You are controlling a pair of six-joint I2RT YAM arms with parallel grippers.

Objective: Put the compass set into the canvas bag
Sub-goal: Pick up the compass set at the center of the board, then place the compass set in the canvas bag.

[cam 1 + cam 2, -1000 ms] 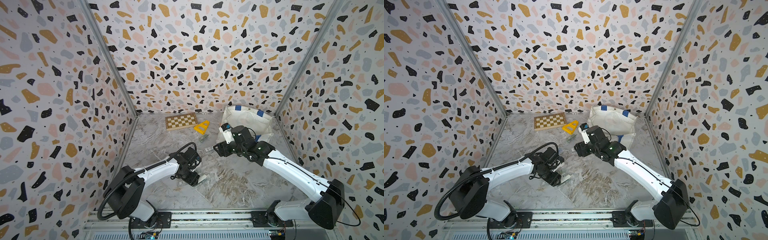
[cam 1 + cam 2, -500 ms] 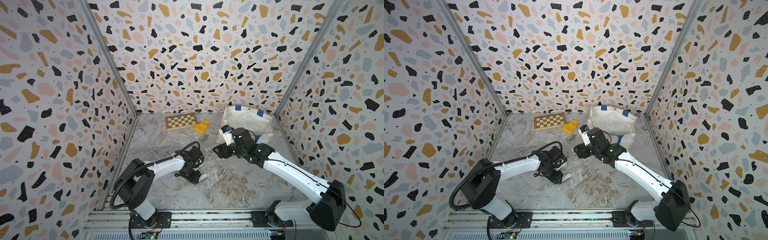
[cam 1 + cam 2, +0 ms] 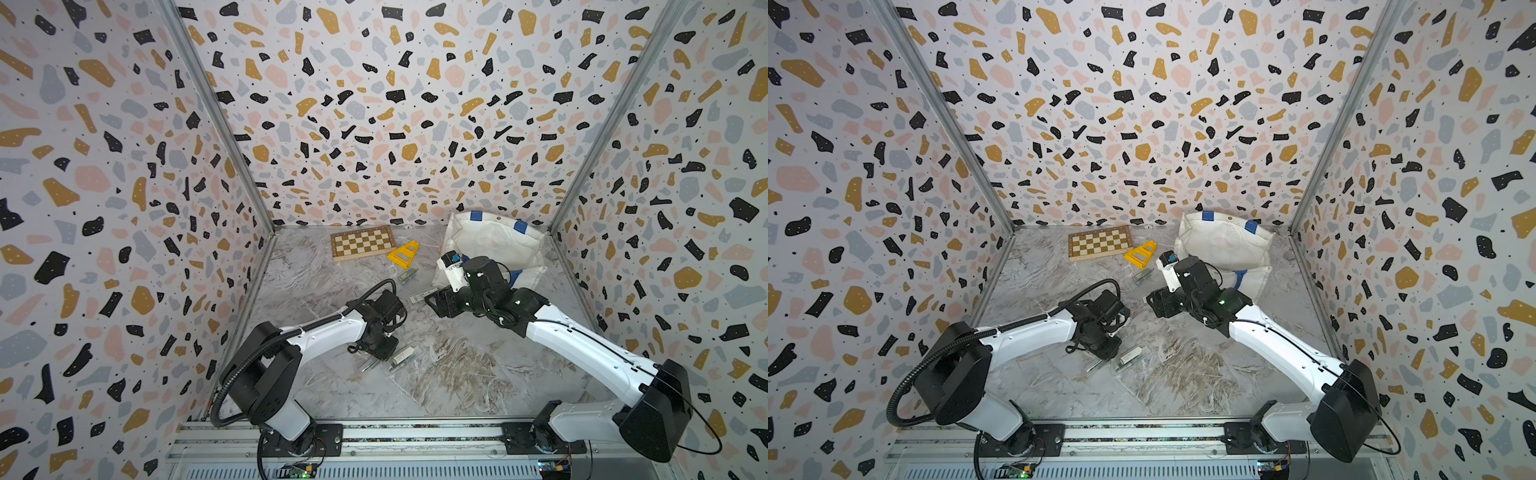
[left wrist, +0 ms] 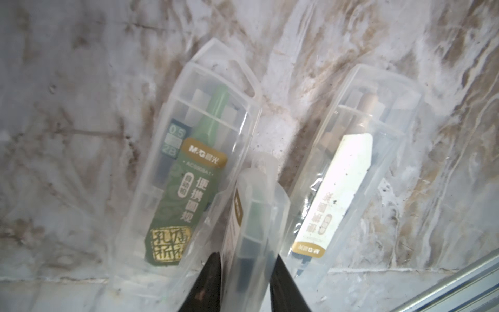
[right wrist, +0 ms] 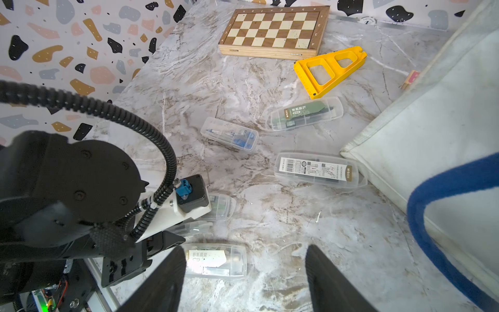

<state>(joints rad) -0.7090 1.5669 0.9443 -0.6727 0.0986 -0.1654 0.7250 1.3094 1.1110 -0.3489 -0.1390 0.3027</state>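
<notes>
compass set (image 4: 253,216) in its clear case is tipped up on its edge toward the front of the marble table (image 3: 457,374), wedged between two flat-lying cases: a green-labelled case (image 4: 189,175) and a cream-labelled case (image 4: 343,183)

left gripper (image 4: 245,256) is clenched on it, black fingers (image 4: 208,281) pressing either side of the case

right gripper (image 5: 244,251) hangs over the middle of the table with its jaws spread wide and nothing between them

canvas bag (image 3: 494,245) slumps in the back right corner, well apart from the gripped case, with its blue handle (image 5: 445,189) on the side facing the arms

a barcode-labelled case (image 5: 316,170) lies just beside the bag's edge, with two more cases nearby

chessboard (image 3: 363,243) and a yellow triangle tool (image 3: 403,254) sit by the back wall, touching or nearly so
</notes>
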